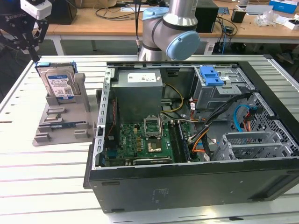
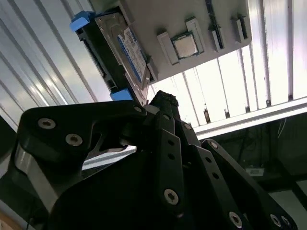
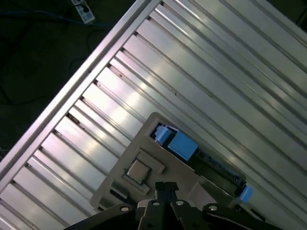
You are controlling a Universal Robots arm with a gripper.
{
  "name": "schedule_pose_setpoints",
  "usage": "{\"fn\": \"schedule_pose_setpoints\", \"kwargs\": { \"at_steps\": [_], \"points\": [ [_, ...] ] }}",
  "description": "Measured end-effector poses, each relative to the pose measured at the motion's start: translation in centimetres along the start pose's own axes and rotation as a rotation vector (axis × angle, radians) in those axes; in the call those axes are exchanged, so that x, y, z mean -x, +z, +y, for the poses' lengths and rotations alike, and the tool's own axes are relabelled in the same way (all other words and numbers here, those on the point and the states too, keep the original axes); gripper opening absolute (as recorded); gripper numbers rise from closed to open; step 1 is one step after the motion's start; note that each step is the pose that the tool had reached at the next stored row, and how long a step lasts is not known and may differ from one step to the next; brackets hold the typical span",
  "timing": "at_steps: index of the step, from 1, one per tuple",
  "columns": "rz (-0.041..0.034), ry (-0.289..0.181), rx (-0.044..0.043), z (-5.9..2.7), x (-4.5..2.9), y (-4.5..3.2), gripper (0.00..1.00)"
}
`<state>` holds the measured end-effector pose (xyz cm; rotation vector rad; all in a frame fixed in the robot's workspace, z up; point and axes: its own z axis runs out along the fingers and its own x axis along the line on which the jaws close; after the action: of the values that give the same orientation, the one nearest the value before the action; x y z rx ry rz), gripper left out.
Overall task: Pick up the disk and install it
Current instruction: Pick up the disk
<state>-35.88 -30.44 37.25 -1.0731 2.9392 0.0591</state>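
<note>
Disk (image 1: 58, 81) stands on edge in the grey holder (image 1: 60, 123) at the exterior view's left, beside the open PC case (image 1: 187, 186), untouched. Gripper (image 3: 166, 187) hovers above it, jaws closed together on nothing (seam visible in the first wrist view). For a clean pick I'd open wide, centre over the top edge square to the flat faces, and pull straight up out of the slot.

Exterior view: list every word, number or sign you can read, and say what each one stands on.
On the disk: a white-and-blue label, print too small to read.
On the grey metal box: a white sticker, print too small to read.
On the computer case: a small sticker on its black side, too blurred to read.
On the black gripper: "ROBOTIQ". No other text here can be quoted with confidence.
</note>
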Motion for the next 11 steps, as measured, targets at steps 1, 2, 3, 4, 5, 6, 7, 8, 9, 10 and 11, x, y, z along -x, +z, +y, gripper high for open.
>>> {"fn": "schedule_pose_setpoints", "kwargs": {
  "at_steps": [1,2,3,4,5,6,7,8,9,10,11],
  "points": [
    [0.001,-0.033,0.0008,0.0,0.0,0.0,0.1],
    [0.0018,-0.057,0.0014,0.0,0.0,0.0,0.1],
    [0.003,-0.096,0.0023,0.01,0.0,0.0,0.1],
    [0.004,-0.122,0.0028,0.0,0.0,0.0,0.1],
    [0.0048,-0.146,0.0033,0.0,0.0,0.0,0.1],
    [0.0055,-0.172,0.004,0.01,0.0,0.0,0.1],
    [0.0062,-0.194,0.0045,0.0,0.0,0.0,0.1],
    [0.0069,-0.213,0.005,0.01,0.0,0.0,0.1],
    [0.0073,-0.228,0.0053,0.01,0.0,0.0,0.1],
    [0.0076,-0.237,0.0055,0.0,0.0,0.0,0.1],
    [0.0082,-0.255,0.006,0.01,0.0,0.0,0.1]
  ]
}}
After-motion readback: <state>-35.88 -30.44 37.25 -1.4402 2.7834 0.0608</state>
